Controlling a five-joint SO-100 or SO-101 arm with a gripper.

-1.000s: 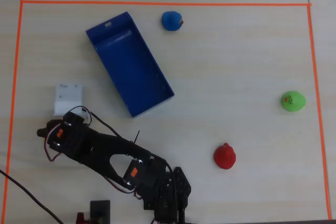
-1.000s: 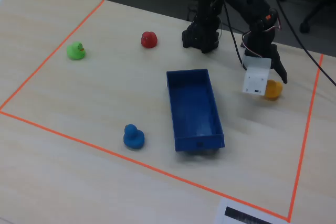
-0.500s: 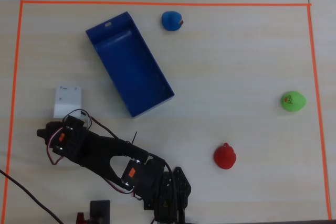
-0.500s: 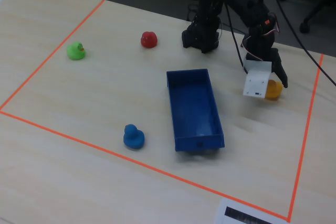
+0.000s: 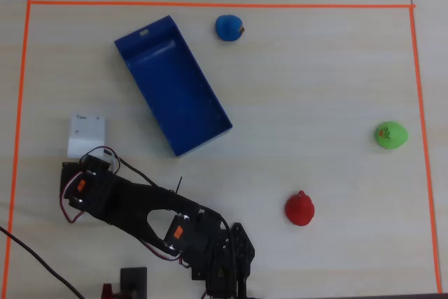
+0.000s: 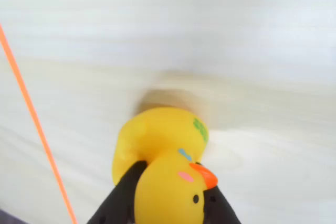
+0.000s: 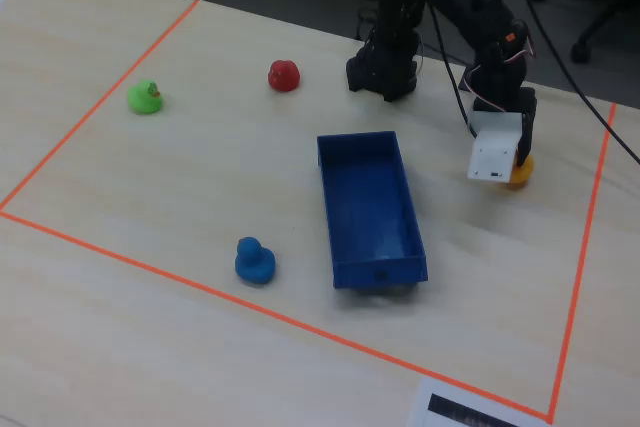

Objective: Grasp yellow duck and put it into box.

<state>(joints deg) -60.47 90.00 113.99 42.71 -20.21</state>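
Note:
The yellow duck (image 6: 163,166) with an orange beak fills the lower middle of the wrist view. My gripper (image 6: 170,182) is shut on it, with a black finger (image 6: 123,195) on each side of its head. In the fixed view the duck (image 7: 520,174) shows just under the white wrist camera (image 7: 496,154), at or just above the table, right of the blue box (image 7: 370,207). In the overhead view the duck is hidden under the black gripper, left of the box's near end (image 5: 171,82). The box is open and empty.
A blue duck (image 5: 229,27), a green duck (image 5: 390,135) and a red duck (image 5: 299,208) sit apart on the table. Orange tape (image 5: 210,5) frames the work area and runs close to the left of the yellow duck in the wrist view (image 6: 37,124). The arm's base (image 5: 217,257) is at the bottom edge.

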